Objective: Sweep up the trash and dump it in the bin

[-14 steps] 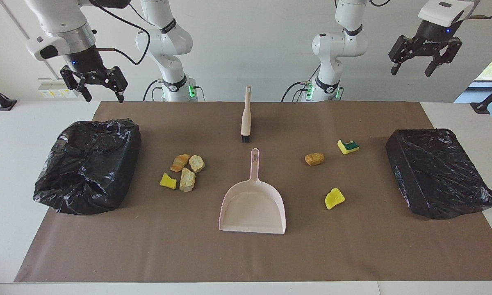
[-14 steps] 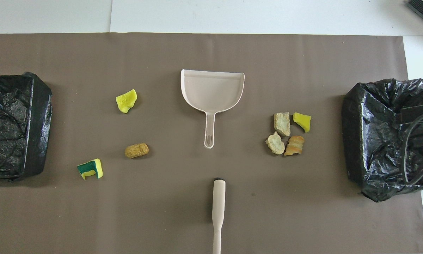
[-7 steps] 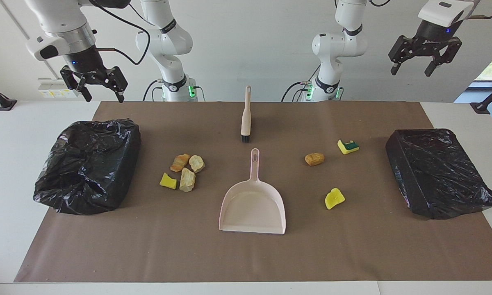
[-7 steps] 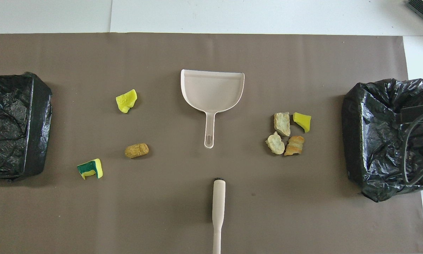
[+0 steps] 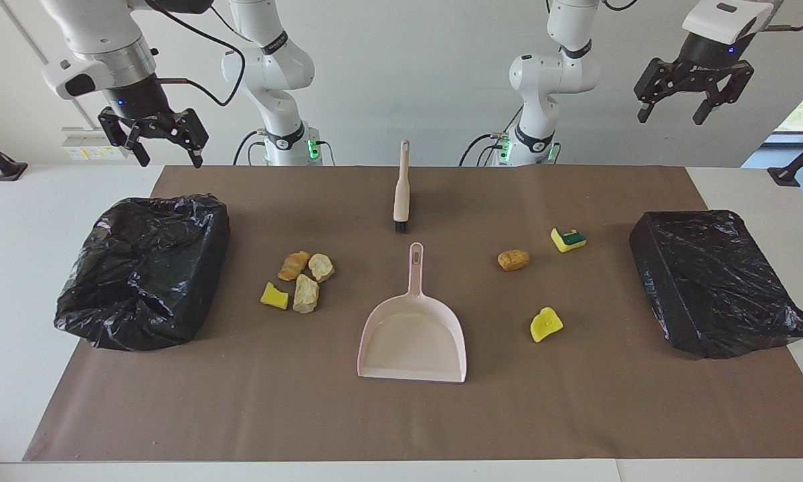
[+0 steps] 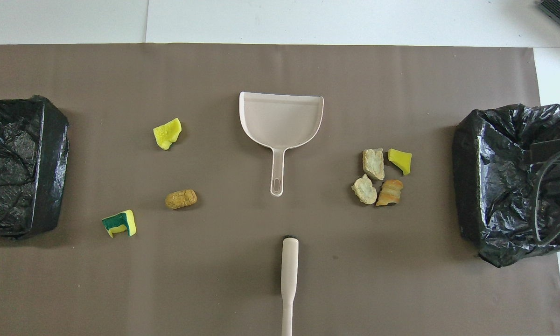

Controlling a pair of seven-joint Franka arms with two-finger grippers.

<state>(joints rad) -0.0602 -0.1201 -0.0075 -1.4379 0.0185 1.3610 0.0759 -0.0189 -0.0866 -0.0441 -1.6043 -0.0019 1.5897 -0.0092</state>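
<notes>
The open left gripper (image 5: pixel 694 107) and open right gripper (image 5: pixel 158 144) hung empty above the black bag-lined bins (image 5: pixel 144 268); the overhead view cut off the cream brush's handle (image 6: pixel 288 284).

High facing camera across the table, steep overhead from robots' end, both sharing the brown mat (image 5: pixel 575 402).

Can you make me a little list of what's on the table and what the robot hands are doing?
trash: seven bits on the mat, four in a clump toward the right arm's end, three spread out toward the left arm's end
dustpan: mid-table, empty, handle pointing to the robots
brush: nearer the robots than the dustpan
bins: two, black-bagged, one at each end
left hand: open, up in the air, holding nothing
right hand: open, raised, holding nothing
</notes>
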